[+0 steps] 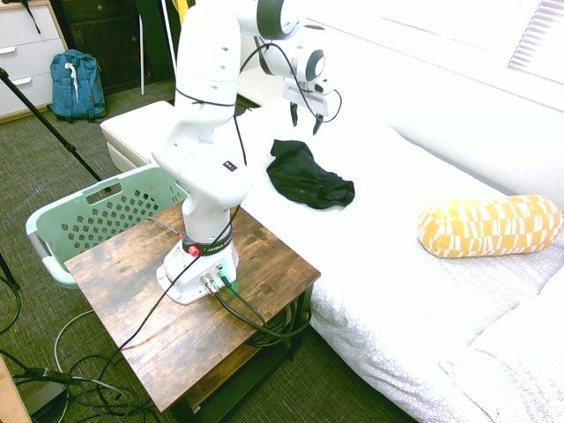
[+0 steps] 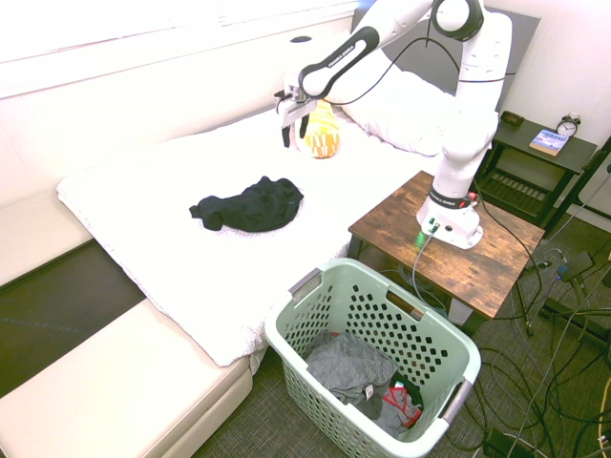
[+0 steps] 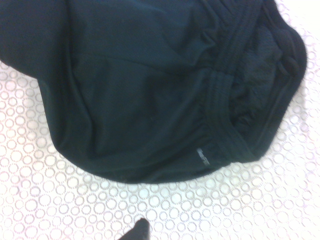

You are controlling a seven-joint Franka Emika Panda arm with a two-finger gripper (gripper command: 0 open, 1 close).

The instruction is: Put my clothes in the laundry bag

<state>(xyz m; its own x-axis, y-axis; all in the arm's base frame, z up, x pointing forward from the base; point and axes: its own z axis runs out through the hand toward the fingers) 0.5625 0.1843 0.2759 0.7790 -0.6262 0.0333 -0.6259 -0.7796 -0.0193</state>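
tool [image 2: 296,130] hanging wide open, empty, seemingly lining up over shorts [image 2: 250,206]; next: lowering, pinching a fold

You're seeing a white arm [image 1: 204,167] that is showing smooth, rounded segments and dark grey joint rings. Dark lettering is running along one link, and a black band is circling the base. A black cable is looping outside the shell; the gripper [image 1: 306,122] is wearing dark, tapering fingers.
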